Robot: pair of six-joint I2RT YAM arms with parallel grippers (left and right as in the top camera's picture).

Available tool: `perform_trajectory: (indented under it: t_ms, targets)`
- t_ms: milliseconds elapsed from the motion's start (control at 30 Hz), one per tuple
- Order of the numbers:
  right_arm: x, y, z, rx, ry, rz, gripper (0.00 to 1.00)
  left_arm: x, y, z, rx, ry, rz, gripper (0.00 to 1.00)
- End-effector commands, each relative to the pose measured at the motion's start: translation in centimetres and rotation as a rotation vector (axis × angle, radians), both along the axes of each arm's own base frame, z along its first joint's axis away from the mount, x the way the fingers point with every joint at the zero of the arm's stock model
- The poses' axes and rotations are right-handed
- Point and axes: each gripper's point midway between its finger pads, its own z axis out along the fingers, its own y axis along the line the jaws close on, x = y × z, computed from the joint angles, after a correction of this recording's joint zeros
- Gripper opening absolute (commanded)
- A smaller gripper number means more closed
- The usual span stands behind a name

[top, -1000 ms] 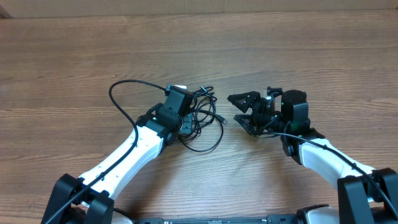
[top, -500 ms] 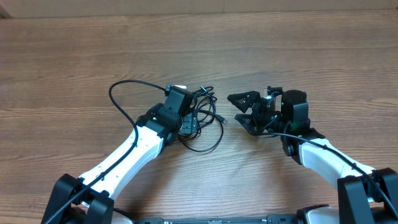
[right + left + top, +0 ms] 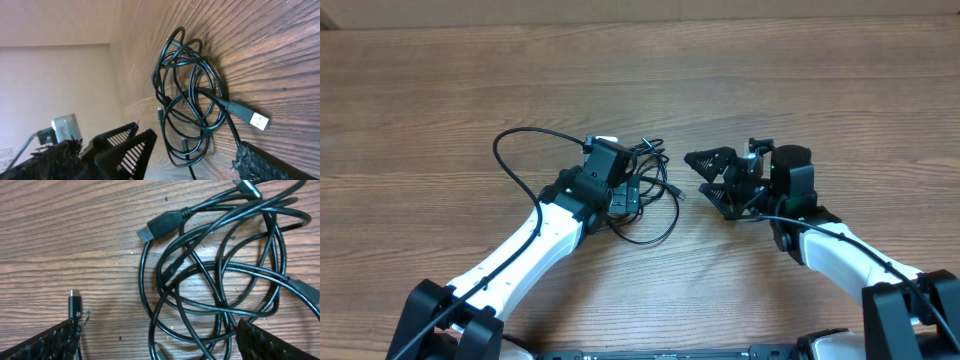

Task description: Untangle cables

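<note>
A brown wood-grain table (image 3: pixel 800 80) fills the overhead view; the right wrist view shows a plain pale wall (image 3: pixel 50 75) past its far edge. The cables (image 3: pixel 650 190) lie in a black tangle at mid-table, with one loop flung out to the near right. The left gripper (image 3: pixel 160 342) hangs over the tangle with its fingers spread wide, gripping nothing. The right gripper (image 3: pixel 708 180), just beside the tangle, is spread wide and empty too.
</note>
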Motion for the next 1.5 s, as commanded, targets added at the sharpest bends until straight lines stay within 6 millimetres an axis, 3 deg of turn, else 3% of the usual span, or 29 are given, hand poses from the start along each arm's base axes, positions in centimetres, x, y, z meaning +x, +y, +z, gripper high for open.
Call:
perform_trajectory:
  t_ms: [0, 333, 567, 900, 1100, 1467]
  targets:
    - [0.3, 0.7, 0.2, -0.041, -0.042, -0.002, 1.0, 0.6, 1.3, 0.0, 0.028, -0.014, 0.04, 1.0]
    - [0.1, 2.3, -0.5, -0.122, -0.068, -0.034, 1.0, 2.0, 5.0, -1.8, 0.008, 0.024, 0.188, 1.0]
    - [0.2, 2.2, -0.7, -0.134, -0.071, -0.048, 1.0, 4.2, 1.3, -1.9, 0.009, -0.046, -0.118, 1.0]
    - [0.4, 1.9, -0.9, -0.159, -0.079, -0.06, 1.0, 5.6, 0.5, -1.0, 0.036, -0.122, -0.195, 1.0]
    - [0.4, 1.8, -1.1, -0.166, -0.071, -0.064, 1.0, 6.6, -0.5, -1.2, 0.111, -0.173, -0.328, 1.0]
    - [0.5, 1.6, -1.2, -0.174, -0.072, -0.077, 1.0, 6.2, -2.5, -3.2, 0.202, -0.166, -0.5, 1.0]
